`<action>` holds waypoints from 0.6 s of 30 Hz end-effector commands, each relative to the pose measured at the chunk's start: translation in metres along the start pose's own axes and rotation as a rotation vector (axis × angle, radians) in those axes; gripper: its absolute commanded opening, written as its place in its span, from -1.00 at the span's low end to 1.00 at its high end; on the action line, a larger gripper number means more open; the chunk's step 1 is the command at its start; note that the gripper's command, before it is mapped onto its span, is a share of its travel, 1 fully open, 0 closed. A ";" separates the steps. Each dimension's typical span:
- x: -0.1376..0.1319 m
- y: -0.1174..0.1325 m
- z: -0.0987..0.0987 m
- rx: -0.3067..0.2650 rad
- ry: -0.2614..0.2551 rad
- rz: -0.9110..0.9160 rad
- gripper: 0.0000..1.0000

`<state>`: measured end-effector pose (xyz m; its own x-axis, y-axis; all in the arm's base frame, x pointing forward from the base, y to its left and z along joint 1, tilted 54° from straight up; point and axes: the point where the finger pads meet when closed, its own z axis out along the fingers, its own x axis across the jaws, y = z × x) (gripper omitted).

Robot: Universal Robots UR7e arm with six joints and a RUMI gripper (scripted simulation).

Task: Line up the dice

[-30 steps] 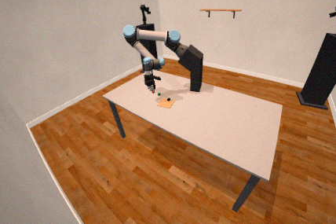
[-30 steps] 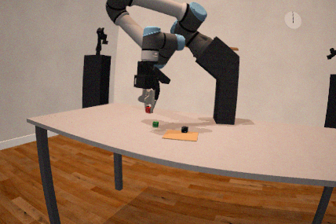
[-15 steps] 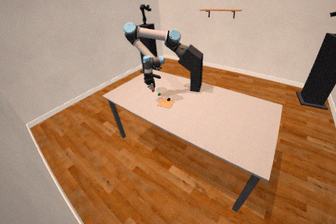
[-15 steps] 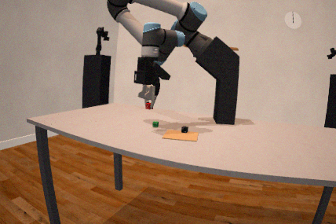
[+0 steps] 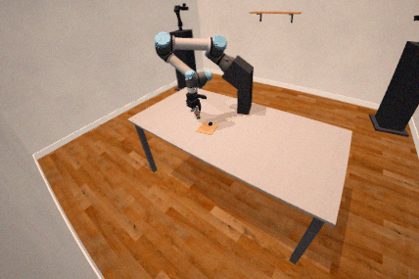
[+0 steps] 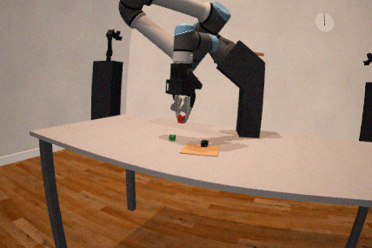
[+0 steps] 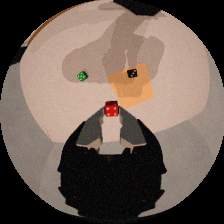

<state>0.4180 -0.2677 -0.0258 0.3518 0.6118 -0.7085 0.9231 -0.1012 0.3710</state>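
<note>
My gripper (image 5: 197, 113) (image 6: 182, 117) (image 7: 111, 106) is shut on the red die (image 6: 181, 119) (image 7: 111, 108) and holds it above the table, short of the mat's corner in the wrist view. The black die (image 5: 210, 123) (image 6: 204, 143) (image 7: 132, 73) sits on the orange mat (image 5: 206, 131) (image 6: 200, 151) (image 7: 142, 93), near its edge on the base side. The green die (image 6: 172, 137) (image 7: 82, 76) lies on the table off the mat, to its left in the wrist view. The top numbers are too small to read surely.
The robot's base column (image 5: 244, 93) (image 6: 249, 103) stands on the table (image 5: 274, 160) (image 6: 109, 142) behind the mat. The arm's shadow falls across the green die's area and part of the mat.
</note>
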 end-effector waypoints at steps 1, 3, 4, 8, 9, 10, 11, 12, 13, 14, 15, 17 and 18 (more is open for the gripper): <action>0.039 -0.009 0.000 -0.003 -0.006 -0.102 -0.87; 0.056 -0.015 -0.002 -0.005 -0.008 -0.153 -0.87; 0.063 -0.018 -0.002 -0.006 -0.010 -0.173 -0.87; 0.077 -0.023 -0.003 -0.008 -0.013 -0.214 -0.87; 0.077 -0.024 -0.003 -0.008 -0.013 -0.215 -0.87; 0.077 -0.024 -0.003 -0.008 -0.013 -0.216 -0.87; 0.077 -0.024 -0.003 -0.008 -0.013 -0.216 -0.87; 0.077 -0.024 -0.003 -0.008 -0.013 -0.216 -0.87; 0.077 -0.024 -0.003 -0.008 -0.013 -0.216 -0.87; 0.077 -0.024 -0.003 -0.008 -0.013 -0.216 -0.87; 0.077 -0.024 -0.003 -0.008 -0.013 -0.216 -0.87; 0.077 -0.024 -0.003 -0.008 -0.013 -0.216 -0.87; 0.077 -0.024 -0.003 -0.008 -0.013 -0.216 -0.87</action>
<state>0.4225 -0.2158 -0.0876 0.1488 0.6088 -0.7792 0.9761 0.0357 0.2143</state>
